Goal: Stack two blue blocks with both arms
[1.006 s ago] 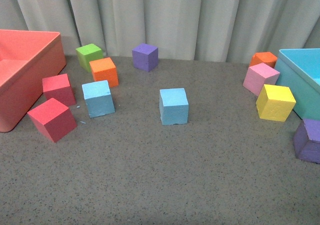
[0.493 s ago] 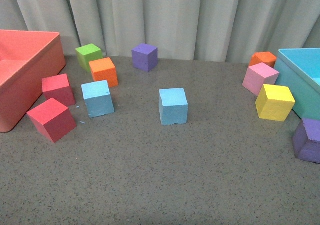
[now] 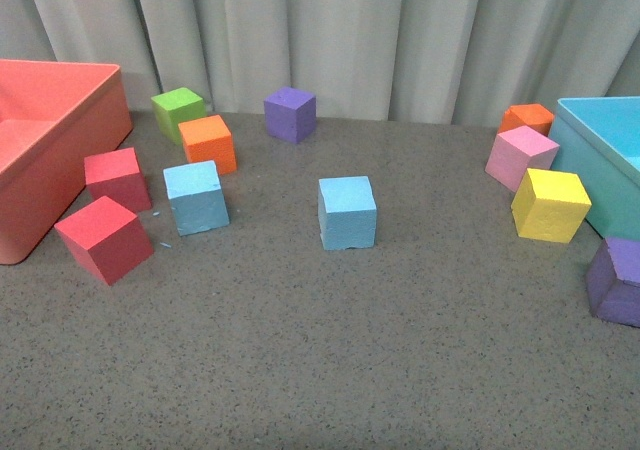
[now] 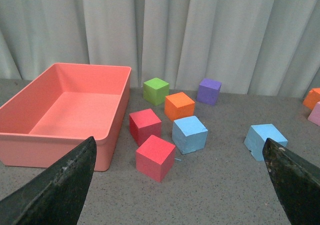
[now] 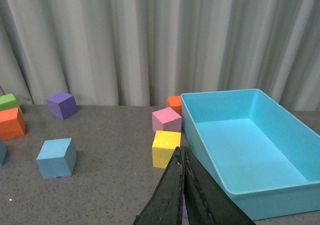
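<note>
left pincer (image 4: 179, 140) is released wide: in its wrist view the two black fingers (image 4: 55, 185) show far from each other, with nothing between them. right pincer (image 5: 181, 152) is clenched, its two fingers pressed together with no thing held. in its own view the yellow cube (image 5: 166, 148) lies just beyond the tips and the cyan bin (image 5: 250, 150) is close beside. neither arm shows in the front view.

both blue blocks rest on the grey table (image 3: 330, 350), well apart from each other and not stacked. the first blue block (image 3: 196, 197) is on the left side. the orange cube (image 3: 208, 142) is near behind it, and the back red cube (image 3: 117, 177) and the front red cube (image 3: 103, 238) are near on its left. the red bin (image 3: 60, 120) stands further left. the second blue block (image 3: 347, 212) stands alone near the middle of the table, upright, with a small chip at its lower front edge.

behind are the green cube (image 3: 179, 112) and a purple cube (image 3: 290, 113), before a pale curtain (image 3: 400, 30). on the right a pink cube (image 3: 521, 156) and a second purple cube (image 3: 618, 281) lie near the cyan bin.
</note>
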Controlling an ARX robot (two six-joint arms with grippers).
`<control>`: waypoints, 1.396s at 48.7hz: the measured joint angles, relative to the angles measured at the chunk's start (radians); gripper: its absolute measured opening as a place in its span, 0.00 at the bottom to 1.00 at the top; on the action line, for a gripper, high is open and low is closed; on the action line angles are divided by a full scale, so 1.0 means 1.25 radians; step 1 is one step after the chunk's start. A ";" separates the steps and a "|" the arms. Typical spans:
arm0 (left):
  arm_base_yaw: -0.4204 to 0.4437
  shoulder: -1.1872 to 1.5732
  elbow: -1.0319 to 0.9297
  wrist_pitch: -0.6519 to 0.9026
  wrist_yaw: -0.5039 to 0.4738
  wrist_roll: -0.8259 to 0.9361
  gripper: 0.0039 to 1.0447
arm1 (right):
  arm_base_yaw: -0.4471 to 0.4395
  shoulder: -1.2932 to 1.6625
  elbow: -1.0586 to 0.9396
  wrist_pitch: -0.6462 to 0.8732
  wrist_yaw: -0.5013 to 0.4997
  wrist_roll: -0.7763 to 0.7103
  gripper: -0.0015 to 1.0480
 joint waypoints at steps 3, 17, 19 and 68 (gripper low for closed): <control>0.000 0.000 0.000 0.000 0.000 0.000 0.94 | 0.000 -0.015 0.000 -0.015 0.000 0.000 0.01; 0.000 0.000 0.000 0.000 0.000 0.000 0.94 | 0.000 -0.078 0.000 -0.077 0.000 0.000 0.01; 0.000 0.000 0.000 0.000 0.000 0.000 0.94 | 0.000 -0.085 0.000 -0.085 0.000 0.000 0.01; -0.146 1.160 0.509 0.090 -0.093 -0.205 0.94 | 0.000 -0.225 0.001 -0.229 -0.002 0.000 0.90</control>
